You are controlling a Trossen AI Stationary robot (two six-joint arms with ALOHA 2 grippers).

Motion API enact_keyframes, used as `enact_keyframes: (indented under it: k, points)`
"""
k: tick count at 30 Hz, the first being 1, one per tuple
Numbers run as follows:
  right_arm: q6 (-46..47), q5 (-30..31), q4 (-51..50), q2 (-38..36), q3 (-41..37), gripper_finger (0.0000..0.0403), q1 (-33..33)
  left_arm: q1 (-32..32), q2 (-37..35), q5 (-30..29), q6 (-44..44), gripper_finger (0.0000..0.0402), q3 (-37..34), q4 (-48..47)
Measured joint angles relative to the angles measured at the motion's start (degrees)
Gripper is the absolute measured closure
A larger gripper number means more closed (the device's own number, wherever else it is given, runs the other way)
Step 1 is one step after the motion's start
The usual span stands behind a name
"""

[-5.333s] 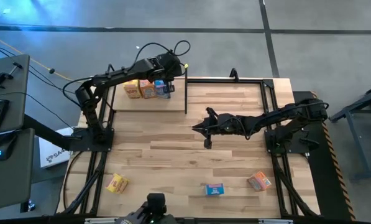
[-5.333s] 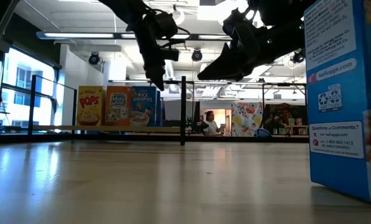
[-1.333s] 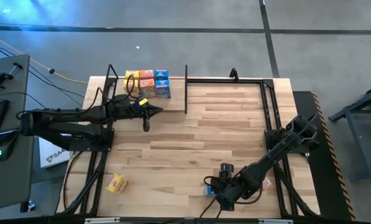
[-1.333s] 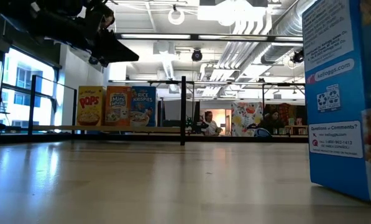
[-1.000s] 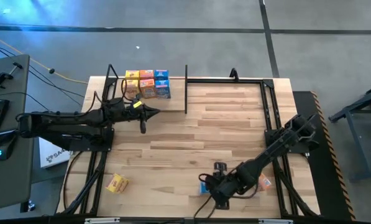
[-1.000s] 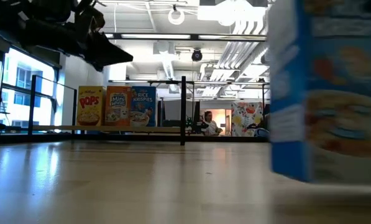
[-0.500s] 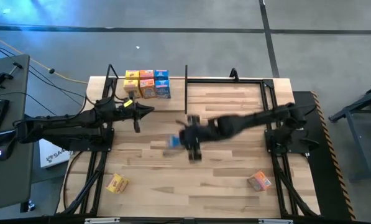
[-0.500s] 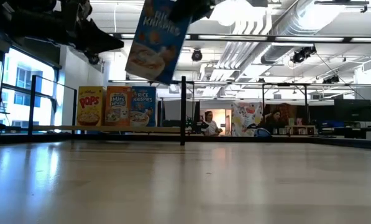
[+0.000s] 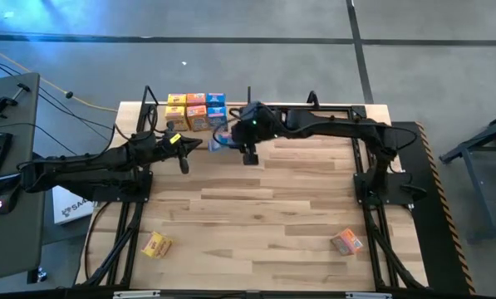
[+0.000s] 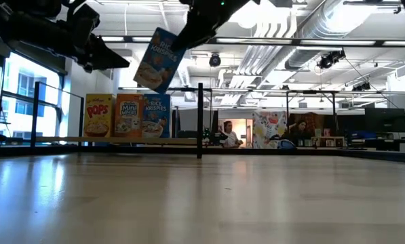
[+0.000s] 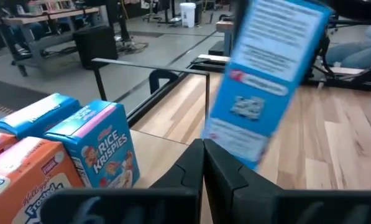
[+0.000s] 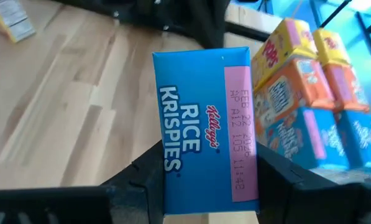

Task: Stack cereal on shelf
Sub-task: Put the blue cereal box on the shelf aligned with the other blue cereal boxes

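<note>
One box in transit: right gripper [image 12: 204, 180] is clasping a blue cereal box [image 12: 205, 121].
Left gripper [image 9: 196, 147]: waiting clenched, empty.
Advice: level it before lowering beside the shelf [image 9: 199, 134] row.

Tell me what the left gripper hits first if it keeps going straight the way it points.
Probably the blue Rice Krispies box held by the right gripper. The shut left gripper points at it; depth is unclear.

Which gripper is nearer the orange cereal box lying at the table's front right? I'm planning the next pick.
Right, by a little. The orange box lies apart from both. The right gripper, holding the blue Rice Krispies box, is by the shelf; the left gripper is farther left.
</note>
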Motion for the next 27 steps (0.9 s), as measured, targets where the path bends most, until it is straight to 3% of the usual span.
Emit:
enact_keyframes:
  k: [16,27]
  points:
    - [-5.6,-0.6,-16.9,21.1,28.9,0.0247,-4.8,0.0,0.0,-0.4,-1.5,0.0401,0.0,-4.5]
    - [-3.6,3.5,-20.4,24.9,31.4,0.0247,-5.2,0.0,0.0,0.2,-3.7,0.0401,0.0,-6.0]
